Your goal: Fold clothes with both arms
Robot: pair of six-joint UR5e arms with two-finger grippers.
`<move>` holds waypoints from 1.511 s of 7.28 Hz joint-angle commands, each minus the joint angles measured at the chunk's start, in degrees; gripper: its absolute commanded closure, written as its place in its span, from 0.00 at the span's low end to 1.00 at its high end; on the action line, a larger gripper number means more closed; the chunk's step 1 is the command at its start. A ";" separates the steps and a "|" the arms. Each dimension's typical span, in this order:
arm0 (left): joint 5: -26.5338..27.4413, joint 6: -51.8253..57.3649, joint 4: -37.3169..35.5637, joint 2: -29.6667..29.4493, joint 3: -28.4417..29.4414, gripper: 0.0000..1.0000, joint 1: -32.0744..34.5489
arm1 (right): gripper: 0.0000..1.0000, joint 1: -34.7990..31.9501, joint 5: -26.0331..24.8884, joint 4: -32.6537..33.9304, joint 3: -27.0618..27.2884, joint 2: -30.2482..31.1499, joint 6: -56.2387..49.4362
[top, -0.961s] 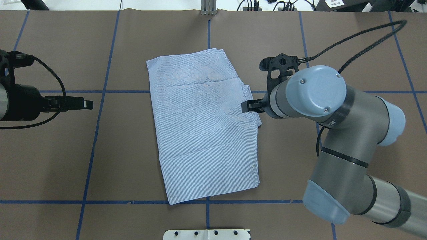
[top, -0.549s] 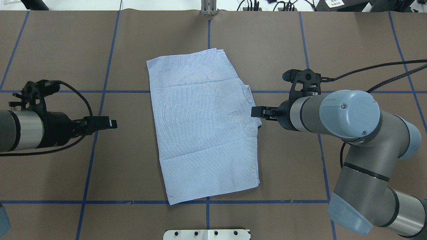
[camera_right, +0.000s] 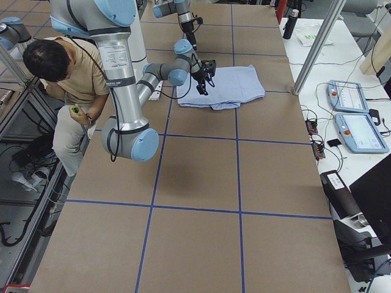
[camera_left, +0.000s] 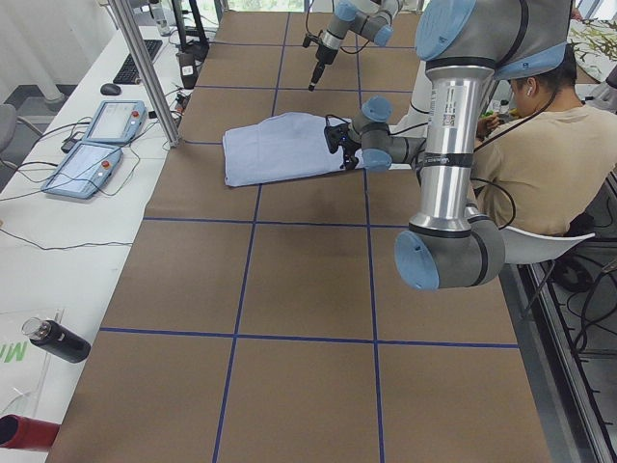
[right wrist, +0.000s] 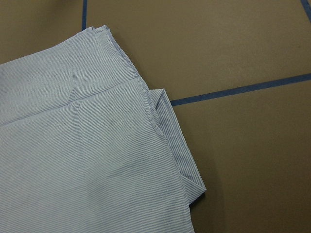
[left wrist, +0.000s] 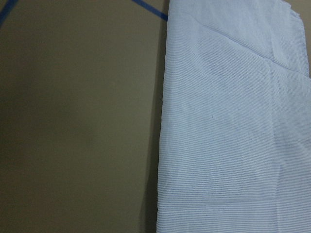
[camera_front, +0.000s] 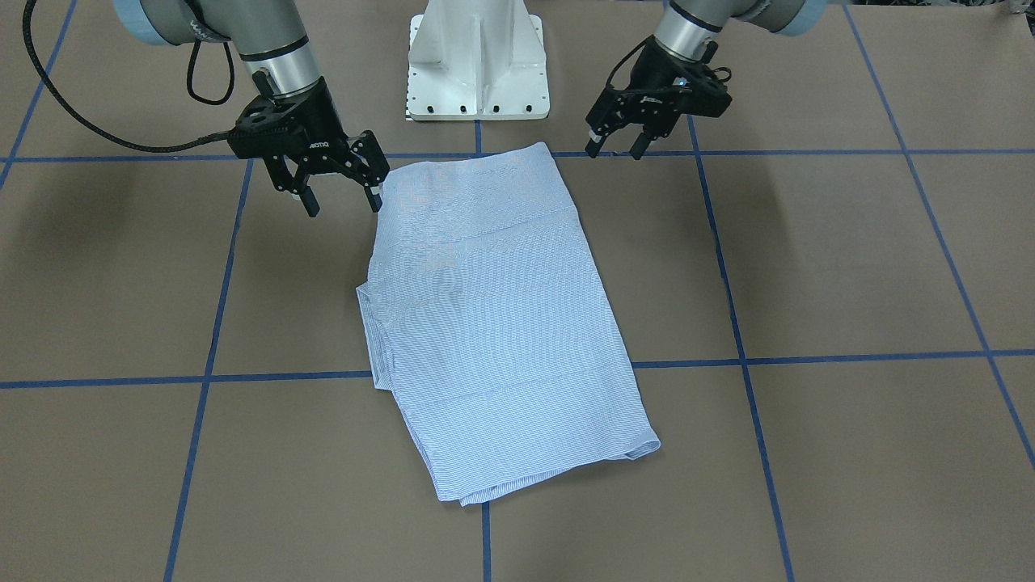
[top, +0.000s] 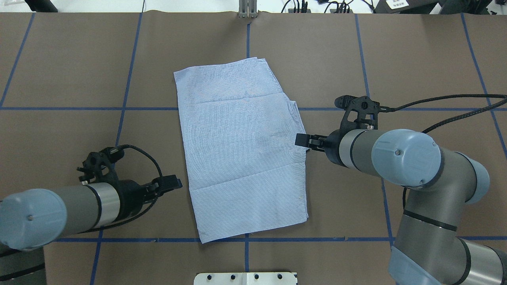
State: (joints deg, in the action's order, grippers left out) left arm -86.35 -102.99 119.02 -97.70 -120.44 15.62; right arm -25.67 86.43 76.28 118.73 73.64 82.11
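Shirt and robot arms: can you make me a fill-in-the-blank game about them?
The shirt lies folded on a ___ table.
The left tool and the right tool are both ___, holding nothing.
The tape lines on the table are ___.
Missing words: brown; open; blue.
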 commanded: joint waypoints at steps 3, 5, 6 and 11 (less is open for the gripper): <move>4.42 -8.34 -4.06 -5.22 5.56 0.24 -6.65 | 0.00 2.11 -3.37 -0.08 -0.08 0.01 0.42; 4.44 -9.16 -4.06 -5.92 6.70 0.45 -8.06 | 0.00 2.11 -3.28 -0.08 -0.08 0.01 0.42; 4.44 -9.16 -4.14 -6.01 7.06 0.45 -8.15 | 0.00 2.11 -3.28 -0.08 -0.16 0.01 0.42; 4.44 -9.34 -4.06 -8.45 9.07 0.45 -10.96 | 0.00 2.38 -3.37 -0.08 -0.08 0.10 0.42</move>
State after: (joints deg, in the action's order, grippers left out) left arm -81.91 -112.29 114.96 -104.67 -112.60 4.93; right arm -23.36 83.08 76.20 118.65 73.69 82.53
